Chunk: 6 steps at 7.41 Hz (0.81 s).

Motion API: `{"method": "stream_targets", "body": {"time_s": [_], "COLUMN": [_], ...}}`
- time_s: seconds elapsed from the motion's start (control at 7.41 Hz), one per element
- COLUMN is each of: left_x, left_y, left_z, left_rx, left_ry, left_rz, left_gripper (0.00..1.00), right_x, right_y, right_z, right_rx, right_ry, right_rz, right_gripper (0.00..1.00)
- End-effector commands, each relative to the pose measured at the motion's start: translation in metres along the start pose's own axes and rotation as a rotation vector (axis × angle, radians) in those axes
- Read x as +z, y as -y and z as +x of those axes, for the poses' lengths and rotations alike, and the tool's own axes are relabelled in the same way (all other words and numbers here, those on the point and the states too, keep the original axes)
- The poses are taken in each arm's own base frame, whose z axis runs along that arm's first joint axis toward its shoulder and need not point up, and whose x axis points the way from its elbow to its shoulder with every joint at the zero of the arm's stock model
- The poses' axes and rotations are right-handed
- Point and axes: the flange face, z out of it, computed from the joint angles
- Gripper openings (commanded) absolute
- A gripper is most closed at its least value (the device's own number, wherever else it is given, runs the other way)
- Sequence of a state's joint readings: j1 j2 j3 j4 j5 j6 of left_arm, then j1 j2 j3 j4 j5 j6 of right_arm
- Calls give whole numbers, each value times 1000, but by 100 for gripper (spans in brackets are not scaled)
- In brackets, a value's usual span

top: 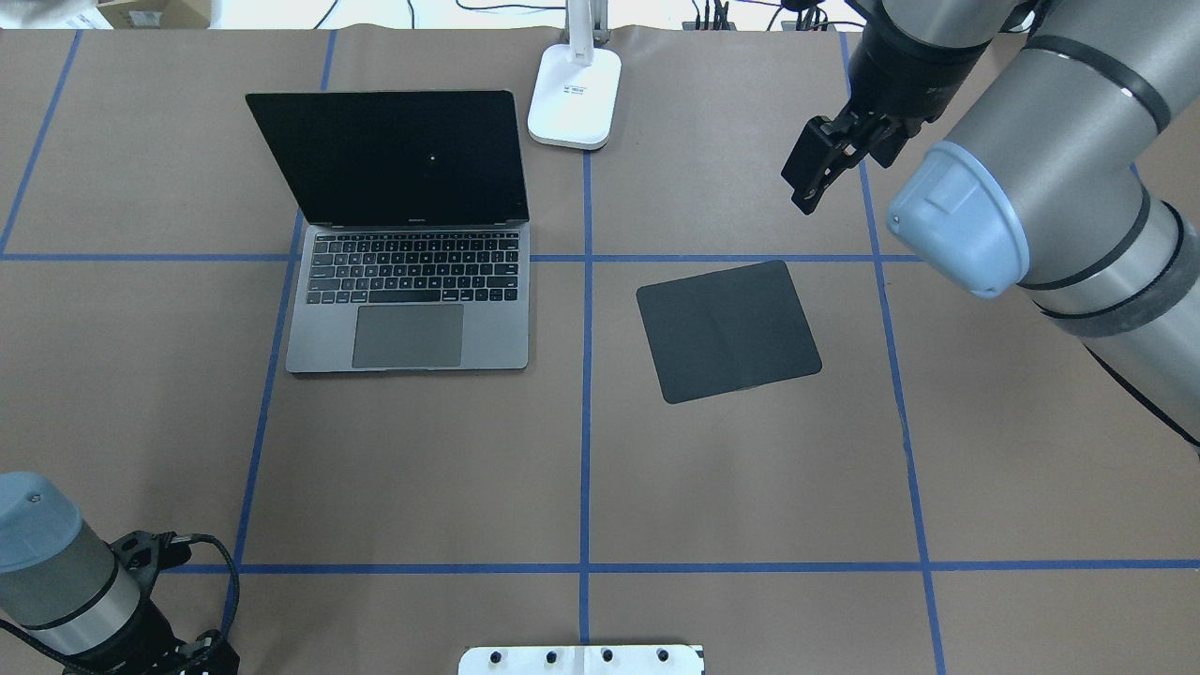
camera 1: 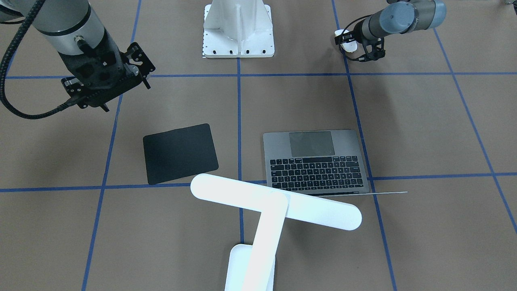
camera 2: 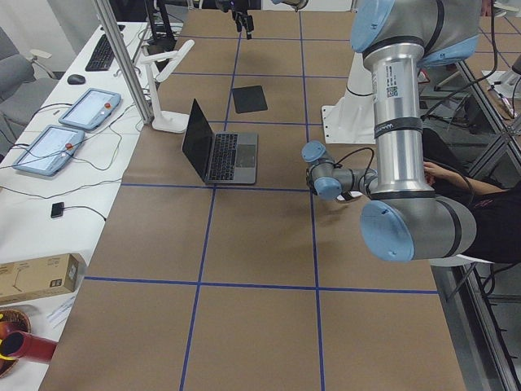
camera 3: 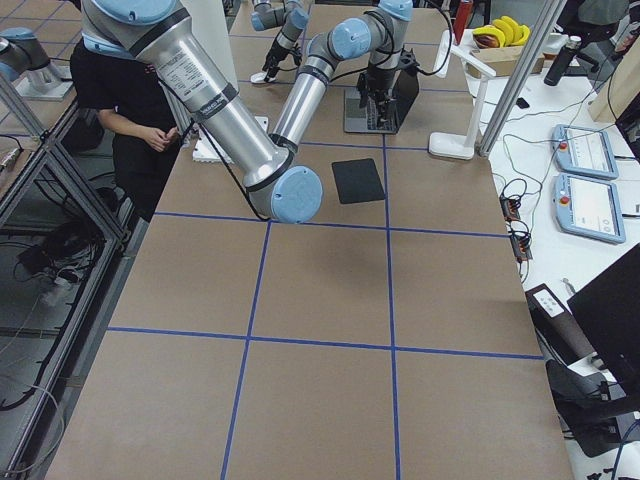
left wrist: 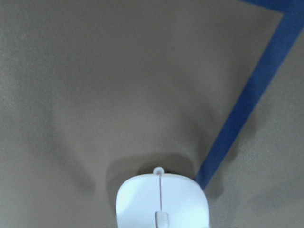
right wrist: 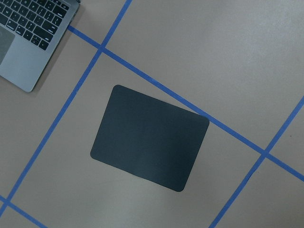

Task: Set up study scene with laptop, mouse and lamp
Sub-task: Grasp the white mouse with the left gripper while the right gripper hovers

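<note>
Near left: left gripper [camera 1: 349, 42] low over the table, fingers flanking the small glossy white oval mouse [left wrist: 161, 204]; cannot tell whether it grips. Mid-left: open dark-grey metal laptop [top: 408, 309]. Far right: right gripper [top: 825, 164] raised, fingers spread, empty. Far centre: white T-shaped desk lamp [camera 1: 274, 202].

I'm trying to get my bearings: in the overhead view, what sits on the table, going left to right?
laptop → lamp base → black mat. The white bolted plate at the bottom edge spans several of these, so it is left out.
</note>
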<state>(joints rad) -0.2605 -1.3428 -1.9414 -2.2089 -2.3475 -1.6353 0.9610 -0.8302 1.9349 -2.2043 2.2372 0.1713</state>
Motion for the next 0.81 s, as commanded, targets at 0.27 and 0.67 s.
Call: {"method": "stream_targets", "body": {"time_s": [0.27, 0.67], "left_x": [1, 1], "left_y": [-4, -4], "left_z": [4, 5], "left_rx": [-2, -4], "left_ry": [-20, -23], "left_rz": [-8, -9], "left_gripper": [68, 67], "right_x": [-2, -1], "right_y": [-1, -2], "right_z": [-2, -1], "right_rx": [-4, -3], "right_ry": [0, -1], "right_rz": [4, 3], "right_gripper": [100, 100]}}
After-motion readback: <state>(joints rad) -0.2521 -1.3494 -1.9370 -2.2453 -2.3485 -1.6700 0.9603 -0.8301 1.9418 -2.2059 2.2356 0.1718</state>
